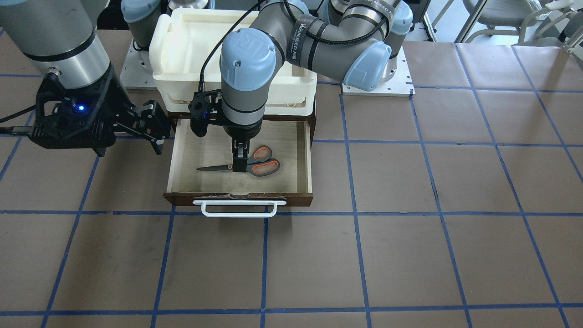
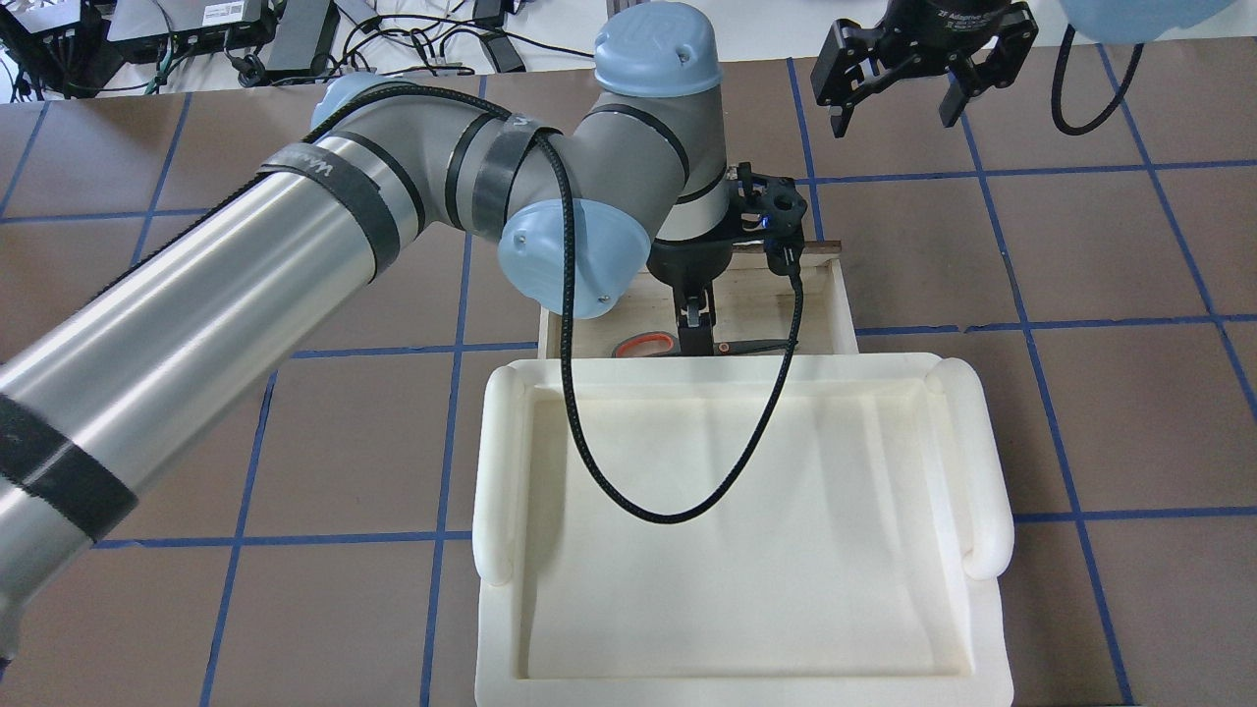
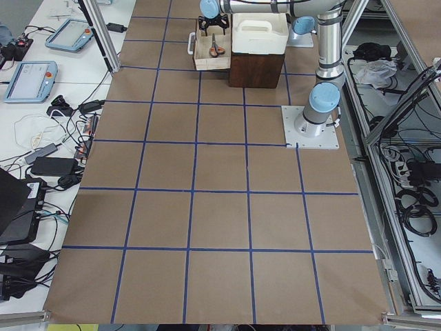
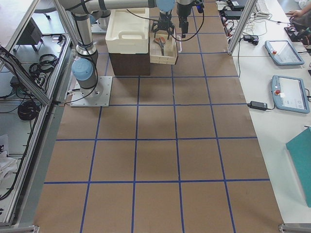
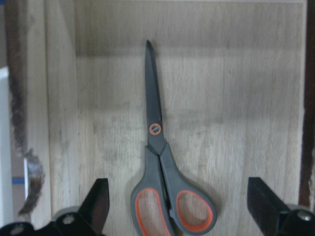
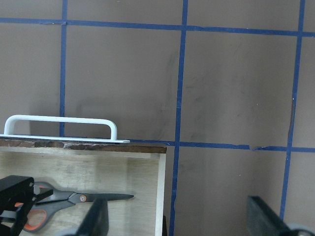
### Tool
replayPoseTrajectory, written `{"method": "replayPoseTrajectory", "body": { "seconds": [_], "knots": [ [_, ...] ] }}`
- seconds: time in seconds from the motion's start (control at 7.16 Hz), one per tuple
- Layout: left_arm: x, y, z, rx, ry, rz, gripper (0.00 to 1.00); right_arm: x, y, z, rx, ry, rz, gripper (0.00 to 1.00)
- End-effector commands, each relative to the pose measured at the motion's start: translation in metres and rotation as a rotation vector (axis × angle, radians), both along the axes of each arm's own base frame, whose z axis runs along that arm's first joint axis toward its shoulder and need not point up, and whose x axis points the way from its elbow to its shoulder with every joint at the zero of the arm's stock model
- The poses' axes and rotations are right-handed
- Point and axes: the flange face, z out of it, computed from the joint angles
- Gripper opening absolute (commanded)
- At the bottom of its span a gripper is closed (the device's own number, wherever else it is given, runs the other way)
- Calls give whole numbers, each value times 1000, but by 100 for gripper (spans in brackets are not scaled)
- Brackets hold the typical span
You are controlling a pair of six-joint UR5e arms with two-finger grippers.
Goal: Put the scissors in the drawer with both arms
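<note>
The scissors lie flat on the pale floor of the open drawer, blades pointing towards the view's left. They also show in the left wrist view and the right wrist view. My left gripper is above the drawer, open, with its fingers wide on either side of the handle loops and not touching them. My right gripper is open and empty, held above the table beside the drawer's side. It shows at the top right of the overhead view.
The drawer's white bar handle faces the operators' side. A cream foam tray sits on top of the dark chest and hides most of the drawer from overhead. Brown table with blue tape grid all around.
</note>
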Motion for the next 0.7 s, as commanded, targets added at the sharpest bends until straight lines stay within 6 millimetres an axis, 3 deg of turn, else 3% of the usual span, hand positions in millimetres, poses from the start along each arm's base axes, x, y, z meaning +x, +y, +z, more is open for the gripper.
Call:
{"method": "replayPoseTrajectory", "body": {
  "seconds": [0.0, 0.14, 0.56],
  "knots": [
    [14, 4, 49, -48, -15, 382, 100, 2, 3, 0, 19, -18, -41, 100],
    [28, 6, 75, -94, -27, 532, 100, 0, 4, -2, 29, -17, -44, 100],
    [109, 7, 152, -184, 2, 922, 100, -1, 6, -2, 41, 0, -50, 100]
  ]
}}
